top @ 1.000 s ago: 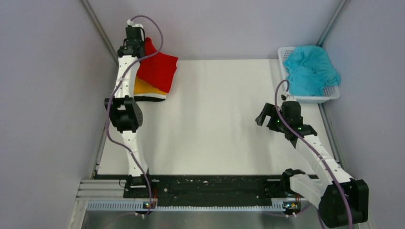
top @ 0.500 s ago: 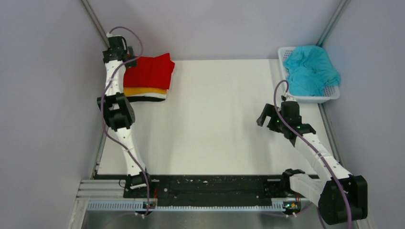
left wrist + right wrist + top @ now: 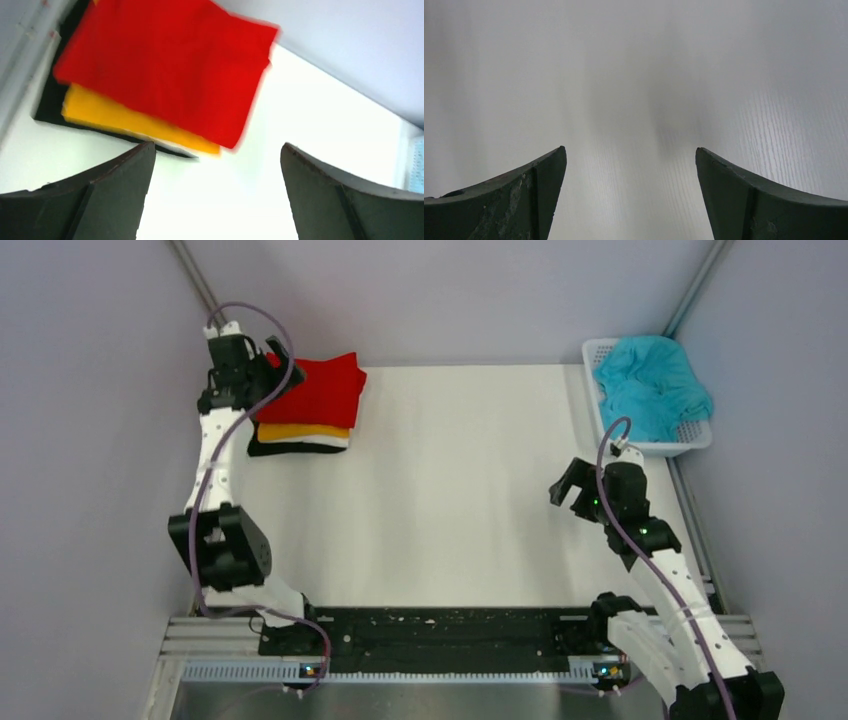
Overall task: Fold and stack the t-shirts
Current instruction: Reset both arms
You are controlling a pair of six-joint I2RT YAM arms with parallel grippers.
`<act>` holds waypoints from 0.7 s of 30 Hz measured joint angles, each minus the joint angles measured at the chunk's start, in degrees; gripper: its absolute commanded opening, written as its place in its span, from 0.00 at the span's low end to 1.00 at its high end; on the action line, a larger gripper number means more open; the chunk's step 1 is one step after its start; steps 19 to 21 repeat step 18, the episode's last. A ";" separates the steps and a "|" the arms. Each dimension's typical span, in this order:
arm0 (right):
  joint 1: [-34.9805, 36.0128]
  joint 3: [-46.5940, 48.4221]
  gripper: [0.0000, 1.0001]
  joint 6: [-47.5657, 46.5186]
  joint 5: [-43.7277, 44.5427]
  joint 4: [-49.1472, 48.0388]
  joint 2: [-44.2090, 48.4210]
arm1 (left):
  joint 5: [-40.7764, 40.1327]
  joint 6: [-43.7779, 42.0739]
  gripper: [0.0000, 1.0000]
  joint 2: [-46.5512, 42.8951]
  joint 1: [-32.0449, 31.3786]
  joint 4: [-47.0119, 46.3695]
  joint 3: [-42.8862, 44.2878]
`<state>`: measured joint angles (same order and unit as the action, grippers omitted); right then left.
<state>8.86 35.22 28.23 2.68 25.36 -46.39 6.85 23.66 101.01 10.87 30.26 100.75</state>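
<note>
Checking top cam for you: the stack sits at the far-left corner of the table (image 3: 450,500). Red t-shirt (image 3: 322,390) is on top, folded, roughly rectangular. Orange t-shirt (image 3: 300,431) is under it, w/ its near edge sticking out toward the arm bases. Below that you get a thin white strip, prob the white t-shirt (image 3: 325,441). Black t-shirt (image 3: 285,449) is at the bottom, showing along the near + left sides.

Left gripper (image 3: 275,365) hangs at the stack's far-left corner, fingers spread wide, pointing across the red t-shirt. Left wrist cam agrees: left gripper (image 3: 217,147) jaws are apart w/ nothing between them. Red t-shirt (image 3: 165,65) lies ahead of the tips, orange t-shirt (image 3: 110,117) pokes out below it, black t-shirt (image 3: 50,100) shows at the left. No finger touches cloth.

Teal t-shirt (image 3: 650,385) is unfolded, bunched up in the white perforated basket (image 3: 690,443) at the far-right corner, spilling over the rim.

Right gripper (image 3: 572,490) is over bare table on the right, on the near side of the basket, well apart from the stack. Fingers are spread wide, empty. On the right wrist cam, the right gripper (image 3: 630,150) tips are apart, w/ only white table (image 3: 634,75) btwn and beyond them, and the view is a bit blurred.
</note>
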 measured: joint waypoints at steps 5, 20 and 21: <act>0.00 -1.95 0.99 0.92 2.58 1.97 5.92 | -2.89 3.76 0.99 -26.88 -12.41 -7.72 -30.60; 0.00 -7.50 0.99 5.05 7.17 4.48 13.90 | -14.62 12.92 0.99 -59.65 -28.17 -7.13 -71.87; 0.00 -7.50 0.99 5.05 7.17 4.48 13.90 | -14.62 12.92 0.99 -59.65 -28.17 -7.13 -71.87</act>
